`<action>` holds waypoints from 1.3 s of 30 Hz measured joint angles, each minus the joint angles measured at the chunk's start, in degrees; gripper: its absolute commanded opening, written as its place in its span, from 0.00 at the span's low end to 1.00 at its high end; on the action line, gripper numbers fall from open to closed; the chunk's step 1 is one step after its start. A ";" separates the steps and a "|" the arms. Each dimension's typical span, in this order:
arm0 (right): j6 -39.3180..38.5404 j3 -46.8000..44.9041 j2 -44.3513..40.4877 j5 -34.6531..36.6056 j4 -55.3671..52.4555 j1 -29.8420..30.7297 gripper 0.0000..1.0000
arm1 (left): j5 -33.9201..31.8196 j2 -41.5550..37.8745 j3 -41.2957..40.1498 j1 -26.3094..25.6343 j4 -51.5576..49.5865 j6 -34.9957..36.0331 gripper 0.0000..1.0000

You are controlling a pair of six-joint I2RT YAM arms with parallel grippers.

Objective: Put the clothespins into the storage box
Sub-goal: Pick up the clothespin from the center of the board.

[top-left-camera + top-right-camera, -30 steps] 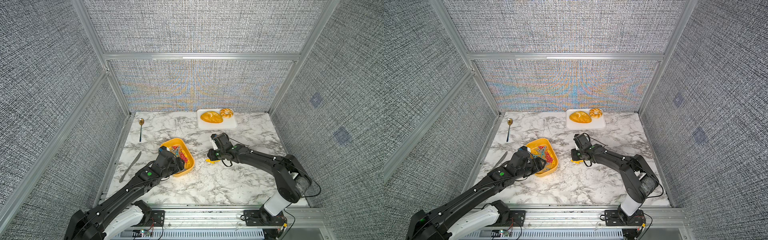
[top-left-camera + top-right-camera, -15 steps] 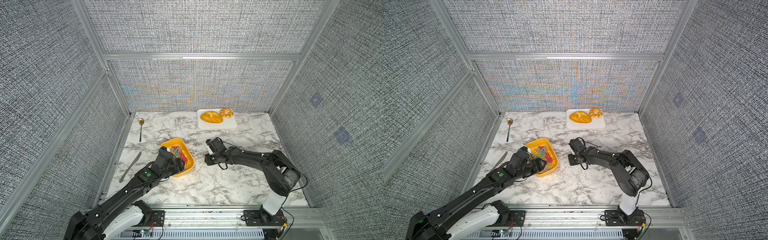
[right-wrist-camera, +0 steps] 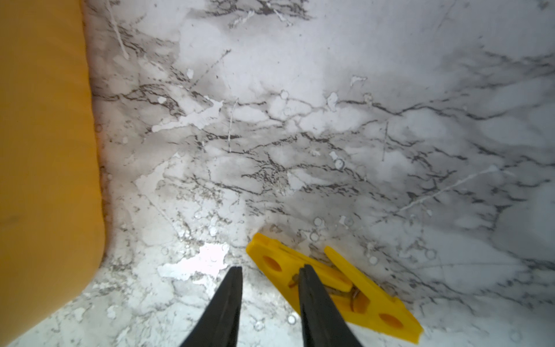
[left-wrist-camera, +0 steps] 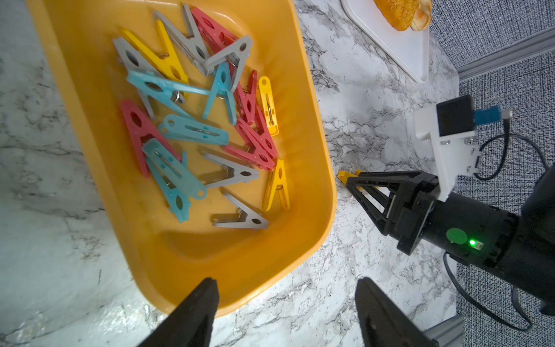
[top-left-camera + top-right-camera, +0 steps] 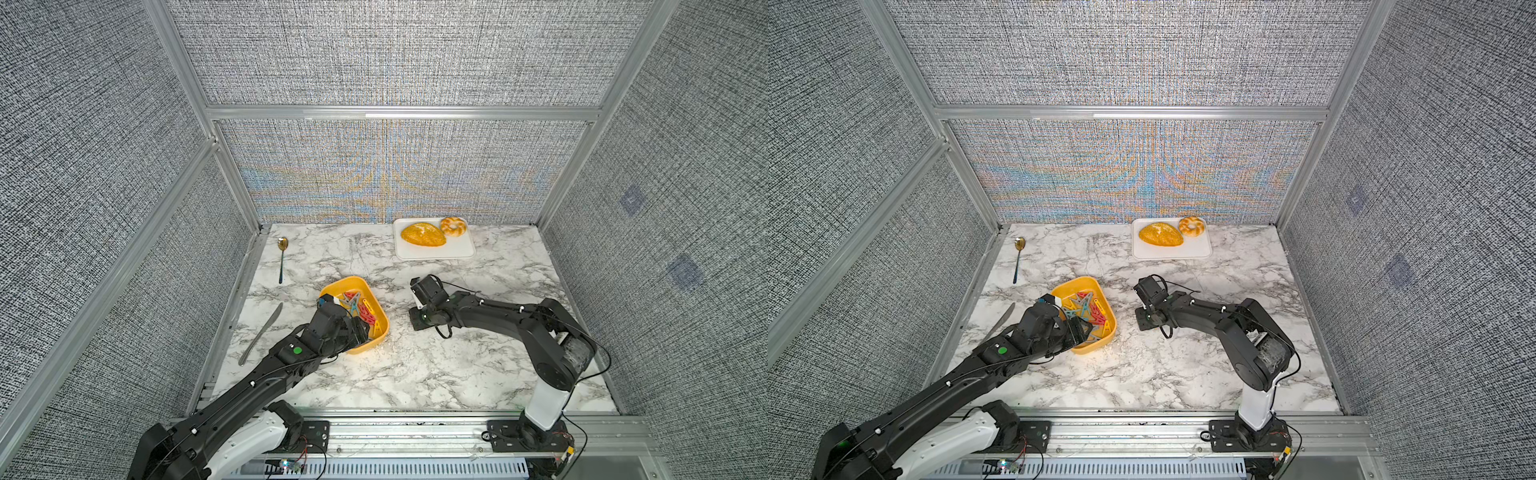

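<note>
The yellow-orange storage box (image 5: 349,280) (image 5: 1075,281) (image 4: 240,270) sits left of the table's centre, and several red, yellow, teal and grey clothespins (image 5: 361,309) (image 4: 192,129) lie inside it. My left gripper (image 5: 357,332) (image 4: 287,281) is open at the box's near corner, one finger in front of the wall and the other over bare marble. One yellow clothespin (image 3: 330,275) (image 4: 345,175) lies flat on the table right of the box (image 3: 45,150). My right gripper (image 5: 417,322) (image 3: 271,267) is low over it and narrowly open. One fingertip overlaps the pin; the pin's end shows between the fingers.
A white tray (image 5: 434,253) with a bread loaf and a bun stands at the back. A spoon (image 5: 281,259) and a knife (image 5: 262,336) lie along the left edge. Metal frame rails and fabric walls close in the table.
My right gripper has moved down toward the table. The yellow clothespin seen beside it a second ago is now hidden under it in the top views. The left arm has not moved.
</note>
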 measured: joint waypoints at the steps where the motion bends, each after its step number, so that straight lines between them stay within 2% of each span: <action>1: -0.11 0.00 0.11 0.20 -0.11 0.11 0.37 | 0.00 -0.11 -0.04 0.00 0.00 0.00 0.77; 14: -0.61 3.06 3.85 1.36 2.03 2.21 0.24 | 0.00 -0.15 -0.26 0.00 0.00 -0.02 0.77; 21: -0.61 4.42 5.05 0.83 0.17 2.32 0.24 | 0.00 -0.94 -0.28 0.00 -0.02 -0.04 0.77; 26: -0.59 4.63 4.90 1.07 -0.63 2.32 0.11 | -0.02 -0.87 -0.31 0.00 -0.02 -0.04 0.77; 33: -0.17 7.26 2.27 2.47 -1.66 2.32 0.00 | -0.22 -0.66 0.46 0.00 -0.07 -0.02 0.77; 39: -0.20 11.17 1.84 2.93 -3.19 2.32 0.00 | -0.61 -1.33 0.76 0.00 -0.85 0.07 0.77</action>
